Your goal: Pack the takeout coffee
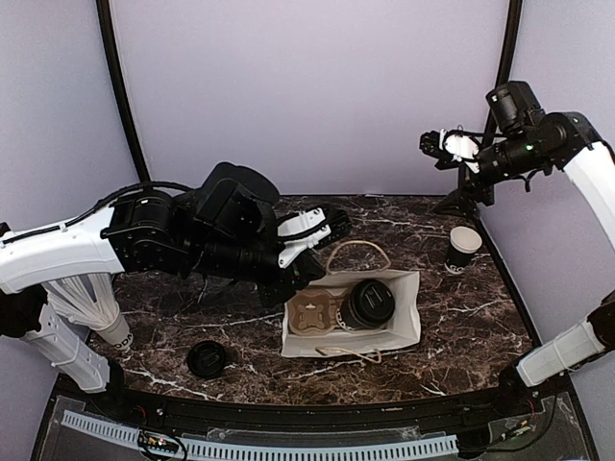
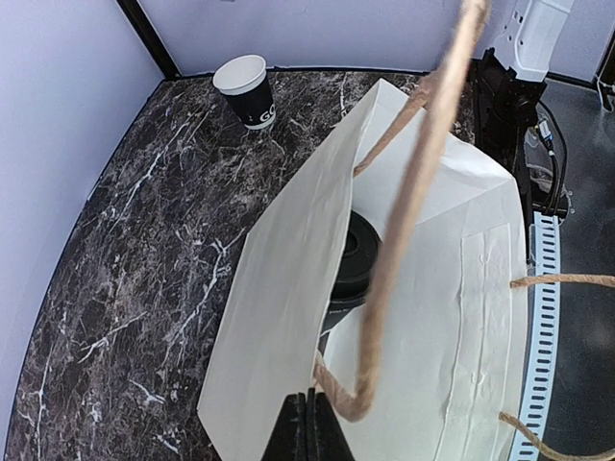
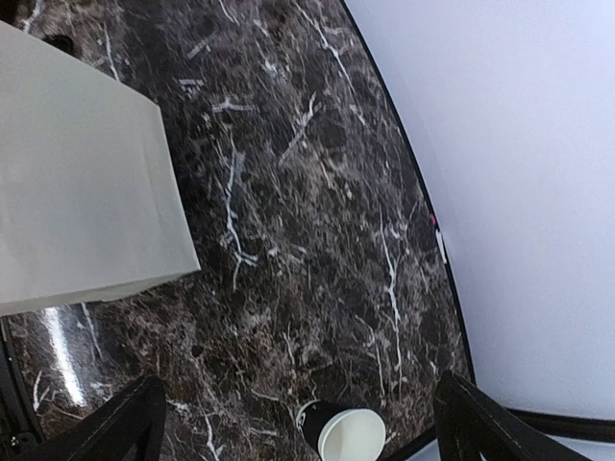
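Top external view: the takeout coffee (image 1: 368, 303) is lodged inside the bag (image 1: 402, 327), its rim clamped by the left hand (image 2: 309, 411); little seems left.

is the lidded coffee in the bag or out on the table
In. The lidded coffee sits inside the open paper bag, its black lid visible through the mouth.

The top camera looked down from above and behind my arm bases, taking in the whole desk (image 1: 192, 327). My left wrist camera sat close to the white paper bag (image 2: 288, 288), peering into it. My right wrist camera hung high, looking down. All three shared the bag and the open cup (image 1: 464, 248). Top and left wrist also shared the takeout coffee (image 1: 368, 303).
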You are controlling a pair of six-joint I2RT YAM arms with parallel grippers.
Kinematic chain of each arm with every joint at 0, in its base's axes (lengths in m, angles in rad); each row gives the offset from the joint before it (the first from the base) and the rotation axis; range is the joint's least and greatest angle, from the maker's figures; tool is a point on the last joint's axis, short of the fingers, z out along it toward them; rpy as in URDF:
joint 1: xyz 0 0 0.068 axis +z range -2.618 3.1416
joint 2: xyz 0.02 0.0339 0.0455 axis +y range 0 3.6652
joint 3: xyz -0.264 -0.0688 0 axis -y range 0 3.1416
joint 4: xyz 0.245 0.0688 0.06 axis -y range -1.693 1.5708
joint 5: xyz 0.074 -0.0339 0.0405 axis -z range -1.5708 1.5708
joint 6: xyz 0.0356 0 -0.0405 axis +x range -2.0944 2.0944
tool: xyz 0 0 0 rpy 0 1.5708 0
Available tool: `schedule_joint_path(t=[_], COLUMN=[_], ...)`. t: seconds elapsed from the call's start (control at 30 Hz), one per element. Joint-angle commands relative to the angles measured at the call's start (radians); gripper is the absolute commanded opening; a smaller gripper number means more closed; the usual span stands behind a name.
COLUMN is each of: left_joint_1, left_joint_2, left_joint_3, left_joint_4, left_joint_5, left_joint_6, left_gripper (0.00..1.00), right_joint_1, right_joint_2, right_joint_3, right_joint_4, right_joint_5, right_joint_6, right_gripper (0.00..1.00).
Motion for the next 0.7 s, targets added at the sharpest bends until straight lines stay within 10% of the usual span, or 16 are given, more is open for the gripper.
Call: schedule_joint_path(t=[0.0,0.3,0.67], left_joint_1=[-0.006,-0.009,-0.01], left_joint_2=[0.0,0.042,0.038], left_joint_3=[0.04,0.076,0.07], left_joint_4=[0.014,0.006,0.019], left_joint_5=[-0.008,-0.018,-0.003], left_joint_6=[-0.038,-0.098,-0.142], left_gripper=[0.0,0.0,0.0], right_joint_1=[0.035,0.389,0.758], right_joint_2=[-0.031,-0.148,-0.129], right_joint_3=[0.199,0.154,-0.152], right_joint_4=[-0.136,-0.11,0.076], right_joint_5=[-0.238,-0.201,0.285], right_joint_6=[-0.045,-0.125,-0.228], right_gripper=[0.99,0.75,0.38])
